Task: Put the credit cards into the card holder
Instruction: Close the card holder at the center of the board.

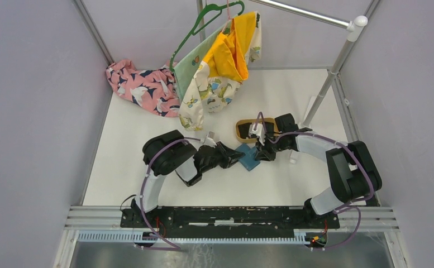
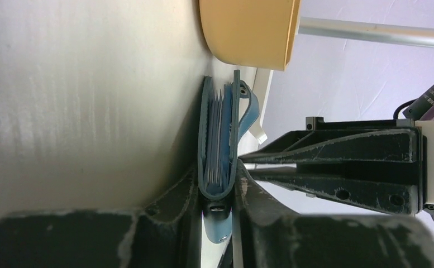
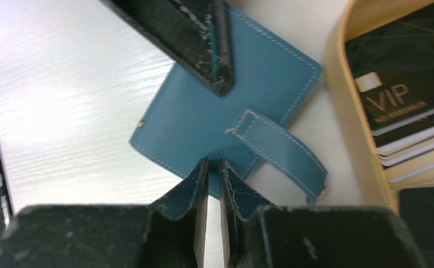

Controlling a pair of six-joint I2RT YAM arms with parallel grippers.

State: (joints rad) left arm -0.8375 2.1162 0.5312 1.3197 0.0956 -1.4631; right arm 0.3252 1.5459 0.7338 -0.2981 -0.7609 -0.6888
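card holder (image 3: pixel 192 123), one, lies cornerwise on table (image 3: pixel 63 111), tab (image 3: pixel 276 148) pointing at tray (image 3: pixel 348 111); left jaws clamp it; right jaws almost together, hold unclear.

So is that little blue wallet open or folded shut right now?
Folded shut: the teal wallet lies with its covers together, seen edge-on from the left wrist, but its snap tab hangs loose, unfastened.

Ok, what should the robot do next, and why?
Probably nudge the right jaws under the top cover and lift it. The card holder lies folded shut, the left jaws pinching one edge, its snap tab hanging loose, and the credit cards sit in the tray beside it.
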